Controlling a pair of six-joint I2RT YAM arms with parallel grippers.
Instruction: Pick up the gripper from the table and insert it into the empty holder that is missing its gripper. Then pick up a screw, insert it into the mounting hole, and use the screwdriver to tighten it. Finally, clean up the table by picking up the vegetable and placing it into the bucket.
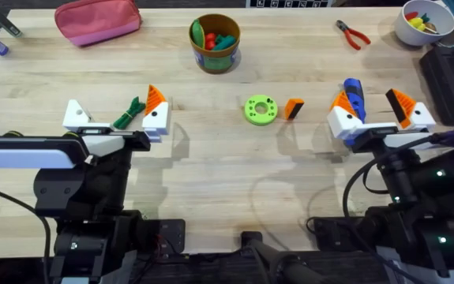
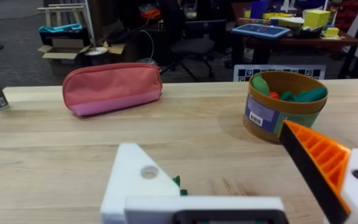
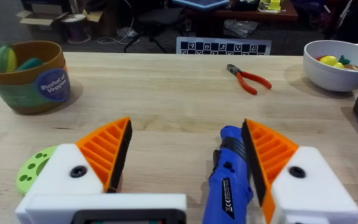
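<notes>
Right gripper, fingers apart around the screwdriver, lies nearer the gripper, just left; left gripper also apart.

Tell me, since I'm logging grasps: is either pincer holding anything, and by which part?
Nothing is held. Both stand open: the screwdriver lies between the right pincer's fingers, the vegetable between the left pincer's.

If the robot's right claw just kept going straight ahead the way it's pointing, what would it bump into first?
Probably the screwdriver, already lying between the fingers of the right gripper. Beyond it, the red pliers lie roughly ahead, though depth is uncertain.
</notes>
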